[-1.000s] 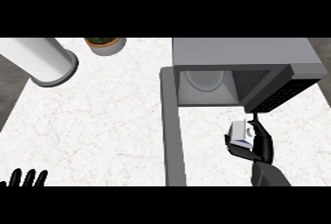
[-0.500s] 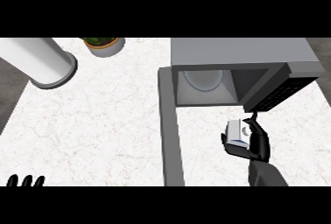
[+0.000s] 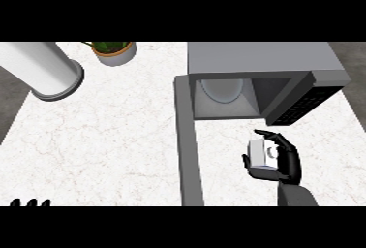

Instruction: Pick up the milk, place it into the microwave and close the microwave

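Entry 1, milk (image 3: pixel 262 155): small white carton, bluish at its lower end; located in my right hand (image 3: pixel 286 163), held over the counter (image 3: pixel 107 140) just in front of the microwave (image 3: pixel 257 58) and to the right of its open door (image 3: pixel 189 145); not yet inside the cavity

Hold: my fingers curl round one side of the carton and my thumb closes on the other, so the hand is wrapped on it across its flat walls

Handling, as I judge it: light for its size; card walls, stiff at the corners but likely to dent in the middle of a face; smooth coating, apt to slide if tilted; contents may slosh and shift the weight; best taken across 2 opposite faces at about mid-height and kept upright

Entry 2, left hand (image 3: pixel 30 202): only fingertips show at the lower left edge, straight and pointing up; resting, holding nothing

Entry 3, cavity: open toward me; round plate (image 3: pixel 223 90) on its floor; room for 1 carton, I judge
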Tool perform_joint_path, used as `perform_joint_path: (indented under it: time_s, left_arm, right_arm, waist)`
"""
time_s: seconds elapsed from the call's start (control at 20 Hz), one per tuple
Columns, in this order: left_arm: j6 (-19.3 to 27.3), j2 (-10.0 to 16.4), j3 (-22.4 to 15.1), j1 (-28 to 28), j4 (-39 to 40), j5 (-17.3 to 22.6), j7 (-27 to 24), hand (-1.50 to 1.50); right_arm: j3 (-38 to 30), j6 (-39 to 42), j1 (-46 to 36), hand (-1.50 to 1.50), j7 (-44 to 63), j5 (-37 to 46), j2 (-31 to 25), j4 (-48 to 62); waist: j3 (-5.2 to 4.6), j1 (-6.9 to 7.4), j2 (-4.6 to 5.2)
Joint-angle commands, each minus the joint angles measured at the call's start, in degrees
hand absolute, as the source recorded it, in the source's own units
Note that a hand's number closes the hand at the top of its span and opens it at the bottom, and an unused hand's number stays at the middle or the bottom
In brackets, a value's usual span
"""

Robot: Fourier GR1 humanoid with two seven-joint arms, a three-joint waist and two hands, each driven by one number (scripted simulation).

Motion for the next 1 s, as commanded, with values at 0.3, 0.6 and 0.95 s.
perform_joint_path:
  time_s: [0.3, 0.6, 0.95]
  left_arm:
    - [0.71, 1.05, 3.72, -2.91, 0.24, 4.10, 3.31, -1.50]
    - [-0.92, -0.46, 2.47, -1.46, 3.51, 0.53, -2.39, -1.50]
    - [-2.23, 0.76, 3.77, -0.79, 1.81, 2.86, -0.33, -1.50]
  right_arm:
    - [13.77, 2.75, 11.04, 1.50, 17.73, -12.51, 1.43, -31.00]
    - [19.31, -9.02, 9.33, 1.50, 27.98, -5.46, 1.44, -40.74]
    - [23.01, -17.70, -1.55, 1.50, 26.09, -6.74, 1.44, -25.79]
  waist:
    - [-0.03, 1.06, 0.47]
    - [-0.02, 1.77, 0.54]
    - [0.05, 2.42, 0.75]
